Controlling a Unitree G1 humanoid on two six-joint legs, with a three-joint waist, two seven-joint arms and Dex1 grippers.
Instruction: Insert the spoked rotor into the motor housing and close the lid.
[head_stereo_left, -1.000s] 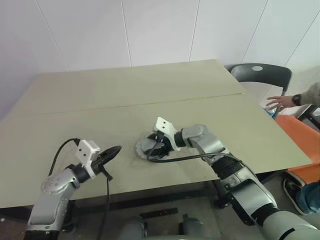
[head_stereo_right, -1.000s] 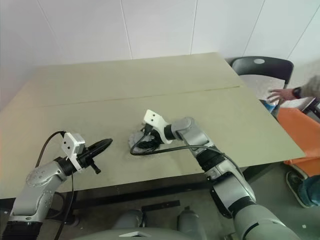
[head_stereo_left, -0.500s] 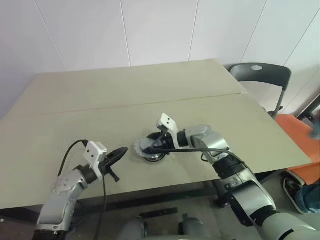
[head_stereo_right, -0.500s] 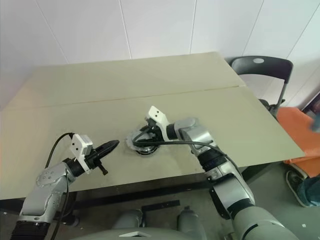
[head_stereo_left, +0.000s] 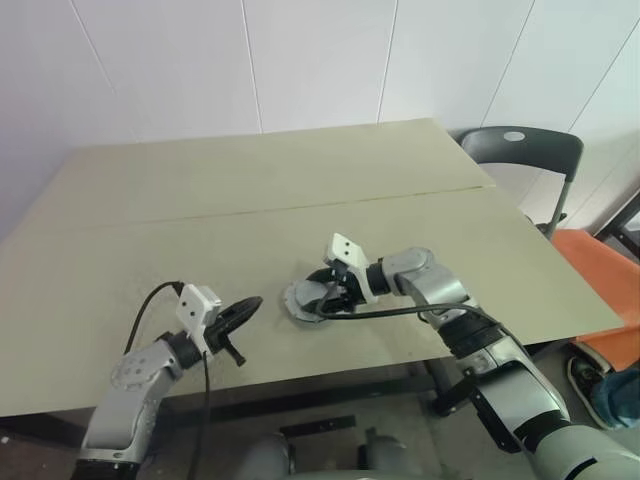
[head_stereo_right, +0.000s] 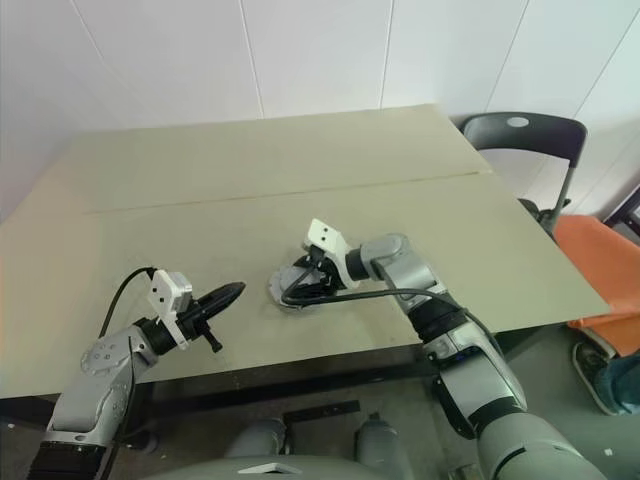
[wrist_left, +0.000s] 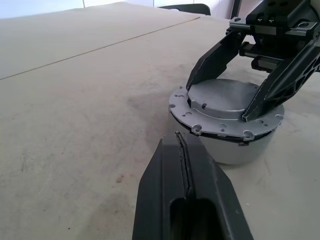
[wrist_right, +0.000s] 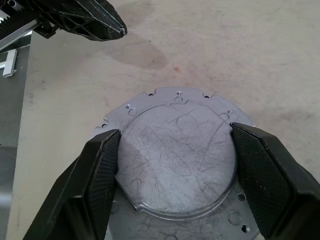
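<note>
Right claw (wrist_right: 175, 165) straddles the grey lid's (wrist_left: 225, 102) raised disc, fingers gripping it atop the motor housing (wrist_left: 235, 147) on the counter (head_stereo_left: 250, 190). Left claw (wrist_left: 187, 200) waits pinched shut, empty, just beside. Closing step; next, press the lid flush, then release.

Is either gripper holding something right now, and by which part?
The right gripper clasps the grey lid on the motor housing, its fingers on opposite sides of the raised round centre. The left gripper is shut and holds nothing.
</note>
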